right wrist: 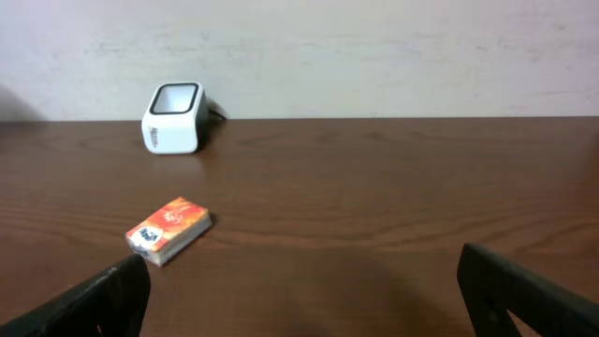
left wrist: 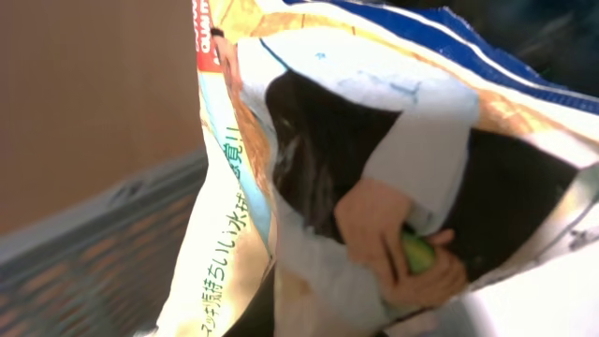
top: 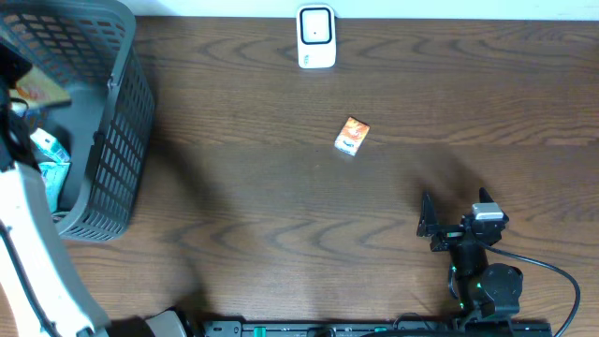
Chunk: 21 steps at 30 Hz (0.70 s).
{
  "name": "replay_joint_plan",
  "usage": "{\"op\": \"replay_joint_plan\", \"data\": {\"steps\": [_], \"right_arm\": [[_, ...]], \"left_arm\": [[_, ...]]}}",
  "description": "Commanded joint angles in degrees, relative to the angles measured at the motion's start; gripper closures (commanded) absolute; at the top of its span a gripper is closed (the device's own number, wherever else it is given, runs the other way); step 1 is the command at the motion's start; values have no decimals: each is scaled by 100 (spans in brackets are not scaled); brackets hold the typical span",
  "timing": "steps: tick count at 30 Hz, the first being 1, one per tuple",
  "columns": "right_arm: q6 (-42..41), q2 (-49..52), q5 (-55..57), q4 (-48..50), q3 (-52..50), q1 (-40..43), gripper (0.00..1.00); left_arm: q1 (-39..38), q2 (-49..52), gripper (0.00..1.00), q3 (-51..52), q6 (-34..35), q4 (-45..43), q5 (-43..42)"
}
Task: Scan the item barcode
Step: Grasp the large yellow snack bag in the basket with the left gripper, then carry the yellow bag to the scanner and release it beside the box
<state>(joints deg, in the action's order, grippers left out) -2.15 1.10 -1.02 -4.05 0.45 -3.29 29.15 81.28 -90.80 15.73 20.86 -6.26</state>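
Overhead view puts the basket (top: 112,140) at nine o'clock. The left arm (top: 23,234) has its jaws together inside it, and they seem to pinch only thin film of the packet (left wrist: 374,187). The film can slip out, or the packet can catch the wall on lifting. This arm bends down from seven o'clock. The right gripper (right wrist: 301,262) rests at five o'clock with its fingers apart and empty, facing the scanner (top: 316,37) at twelve.
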Motion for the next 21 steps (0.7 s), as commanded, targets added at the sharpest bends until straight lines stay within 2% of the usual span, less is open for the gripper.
{"op": "replay_joint_plan", "data": {"steps": [1, 4, 7, 13, 16, 21], "right_arm": [[7, -7, 46, -24, -15, 35, 1], [7, -7, 46, -24, -15, 35, 1], [7, -7, 46, -24, -15, 35, 0], [7, -7, 46, -24, -15, 35, 1], [7, -7, 46, -24, -15, 35, 1], [7, -7, 46, -24, -15, 35, 1]], "left_arm": [[-57, -540, 93, -105, 588, -457, -1261], [-243, -728, 93, -105, 1191, -739, -1891], [-804, -754, 93, -105, 1657, -881, -2334], [-2369, -428, 93, -103, 1397, -848, -2288], [-3088, -142, 93, -103, 1349, -577, -1851], [-4113, 498, 93, -103, 1349, -7, -538]]}}
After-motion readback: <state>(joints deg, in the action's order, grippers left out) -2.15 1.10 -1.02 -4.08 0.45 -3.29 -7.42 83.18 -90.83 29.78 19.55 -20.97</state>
